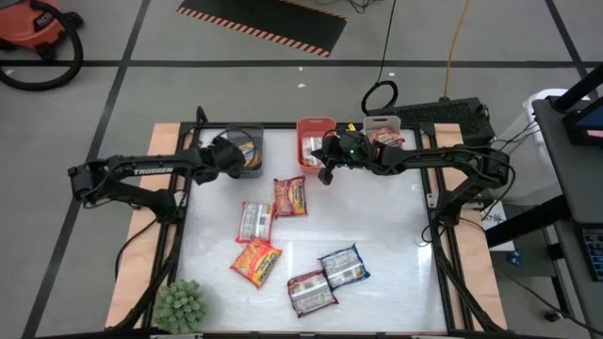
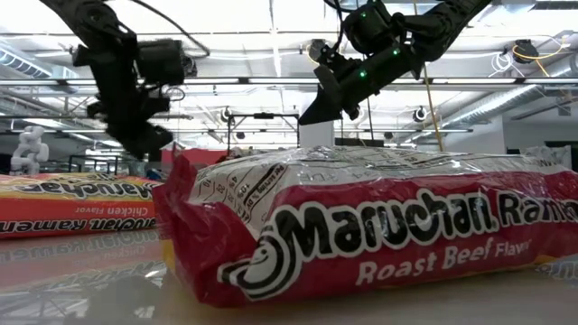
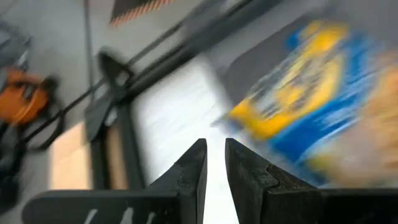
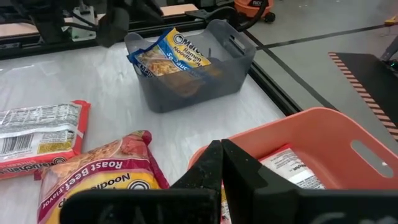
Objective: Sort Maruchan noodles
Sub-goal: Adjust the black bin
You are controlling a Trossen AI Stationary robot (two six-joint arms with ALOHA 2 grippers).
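Several Maruchan packets lie flat on the white table: a red Roast Beef one (image 1: 290, 196), a red-silver one (image 1: 254, 221), an orange-yellow one (image 1: 256, 261), a blue one (image 1: 344, 266) and another red-silver one (image 1: 311, 292). A blue-yellow packet (image 4: 174, 59) leans inside the grey bin (image 1: 247, 151). My left gripper (image 3: 216, 146) hovers at that bin's left side; its fingers stand a narrow gap apart with nothing between them. My right gripper (image 4: 221, 149) is shut and empty. It hangs just above the near rim of the orange bin (image 4: 298, 124), which holds a packet (image 4: 289, 168).
A white bin (image 1: 382, 132) with a packet stands right of the orange bin at the far edge. A green spiky plant (image 1: 179, 306) sits at the near left corner. Black frame rails border the table. Bare white surface lies at the right (image 1: 396, 217).
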